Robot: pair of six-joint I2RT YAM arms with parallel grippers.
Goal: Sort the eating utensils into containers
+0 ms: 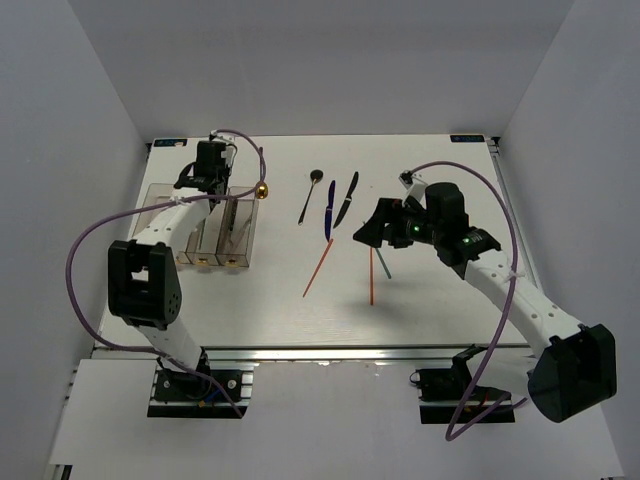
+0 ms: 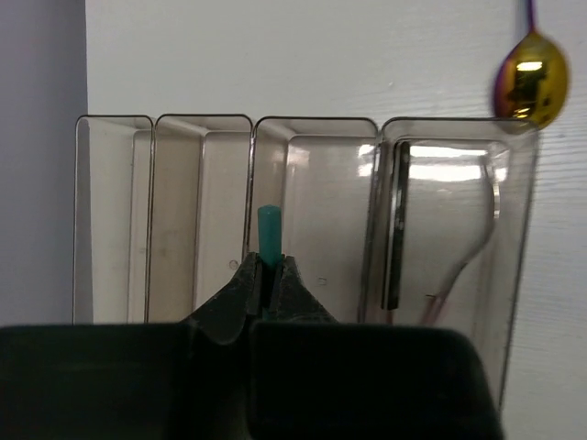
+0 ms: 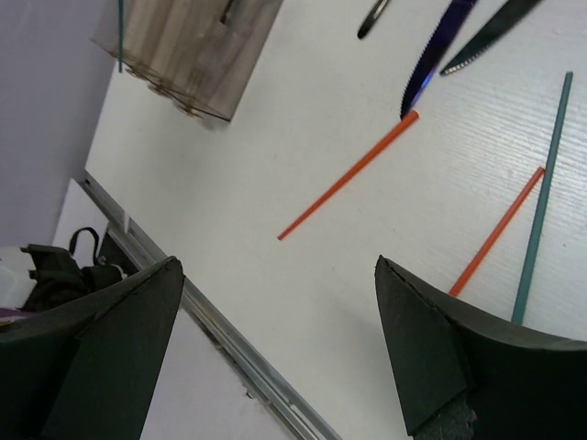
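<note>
Four joined clear brown containers (image 2: 174, 211) stand at the table's left (image 1: 238, 245). My left gripper (image 2: 267, 263) hangs over them (image 1: 212, 182), shut on a teal chopstick (image 2: 269, 231) whose tip points at the third bin from the left. The rightmost bin holds a pinkish fork (image 2: 477, 247) and a dark utensil. A gold spoon bowl (image 2: 530, 78) lies just past it. My right gripper (image 3: 277, 266) is open and holds nothing above the table (image 1: 368, 232), near two orange chopsticks (image 3: 348, 174) (image 3: 495, 234) and another teal chopstick (image 3: 541, 197).
A black spoon (image 1: 310, 195), a blue knife (image 1: 330, 208) and a black knife (image 1: 347, 198) lie side by side at the table's middle back. The table's metal front rail (image 3: 229, 357) runs below the right gripper. White walls close in both sides.
</note>
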